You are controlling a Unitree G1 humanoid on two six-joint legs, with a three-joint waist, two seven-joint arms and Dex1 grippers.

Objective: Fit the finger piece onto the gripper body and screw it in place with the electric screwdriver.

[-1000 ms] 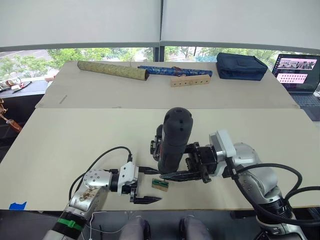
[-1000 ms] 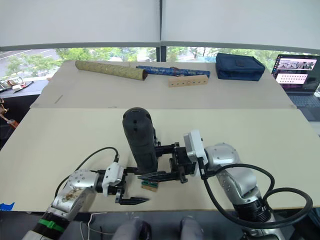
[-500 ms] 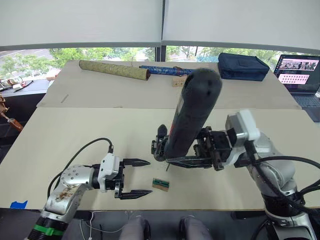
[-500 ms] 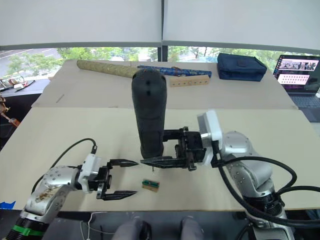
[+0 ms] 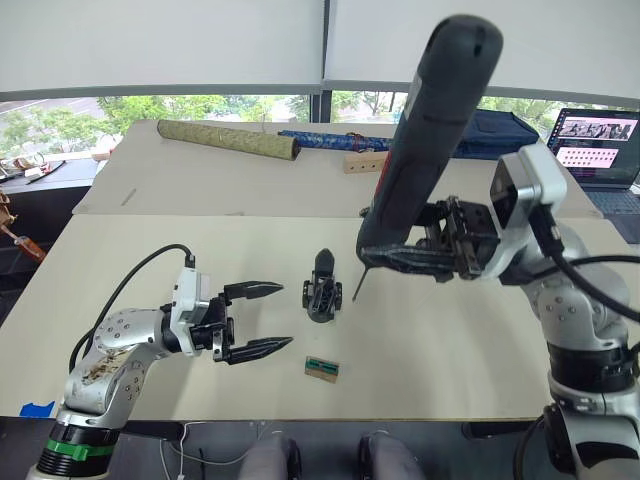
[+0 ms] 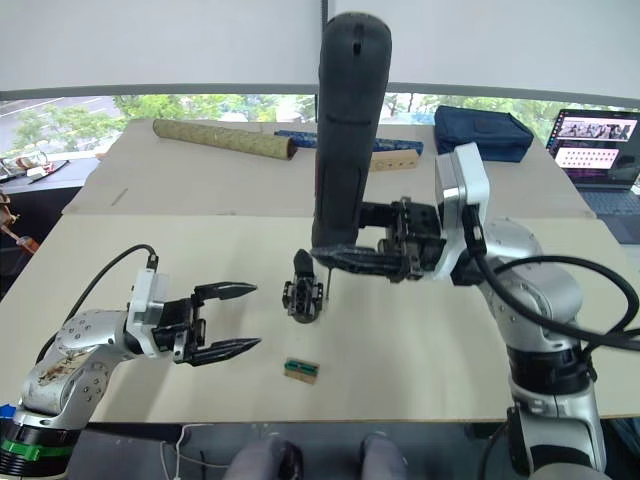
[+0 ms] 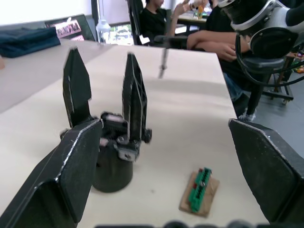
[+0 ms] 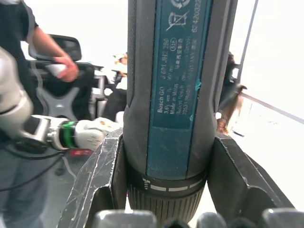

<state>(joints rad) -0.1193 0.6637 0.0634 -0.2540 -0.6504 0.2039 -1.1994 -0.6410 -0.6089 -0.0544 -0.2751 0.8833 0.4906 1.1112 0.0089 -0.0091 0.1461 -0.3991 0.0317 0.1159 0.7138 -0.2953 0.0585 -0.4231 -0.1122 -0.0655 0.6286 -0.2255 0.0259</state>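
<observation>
The gripper body (image 5: 321, 298) stands on the near table between my two grippers. The finger piece (image 7: 134, 95) rises upright from its top, next to a second tapered black piece (image 7: 76, 88). My left gripper (image 5: 286, 316) is open, just left of the body, with its fingers pointing at it and holding nothing. My right gripper (image 5: 398, 262) is shut on the electric screwdriver (image 5: 426, 140). The screwdriver is lifted high and leans to the right. Its thin bit (image 5: 356, 290) hangs in the air just right of the gripper body, clear of it.
A small green part on a wooden chip (image 5: 321, 368) lies near the table's front edge. On the far table are an olive-green roll (image 5: 225, 140), a blue roll (image 5: 325, 139), a drilled wooden block (image 5: 364, 161) and a navy bag (image 6: 480, 132). A laptop (image 5: 596, 140) sits far right.
My right gripper has lifted the screwdriver up and to the right, off the gripper body. My left gripper has drawn back to the left, still open.
</observation>
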